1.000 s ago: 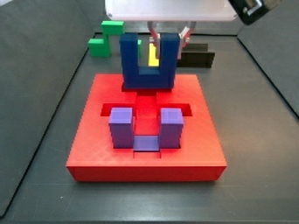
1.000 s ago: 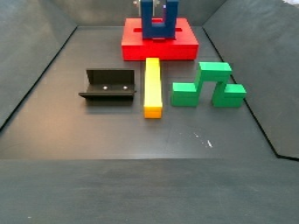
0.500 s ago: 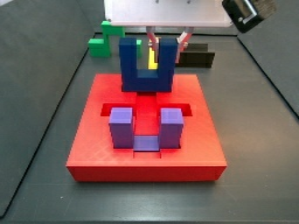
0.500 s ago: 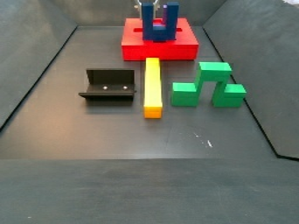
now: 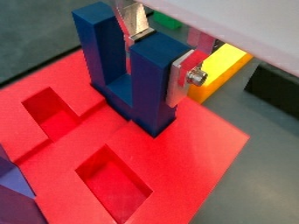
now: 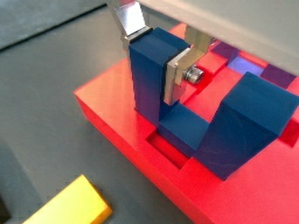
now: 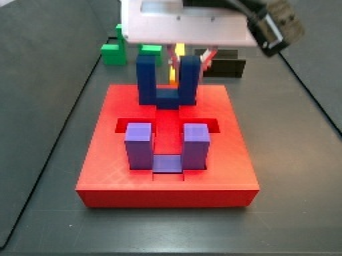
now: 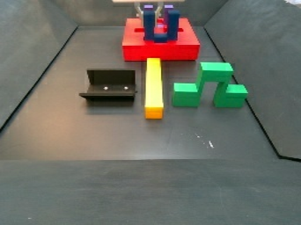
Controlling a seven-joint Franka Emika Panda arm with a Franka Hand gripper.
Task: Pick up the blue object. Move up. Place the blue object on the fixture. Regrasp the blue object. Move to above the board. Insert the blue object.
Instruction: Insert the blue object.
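Observation:
The blue object stands upright, prongs up, with its bar sunk into a recess at the far end of the red board. My gripper hangs over it and is shut on one prong. In both wrist views the silver fingers press flat on that prong's two faces, the blue object between them, and my gripper is at the prong's top. Far off in a side view, the gripper sits over the board. The fixture stands apart on the floor.
A purple U-shaped block fills the near recess of the board. A yellow bar lies on the floor between the fixture and a green block. Open rectangular recesses show in the red board beside the blue object.
My gripper has come down with the blue object, whose bar now sits lower in the board's recess. Nothing else has moved.

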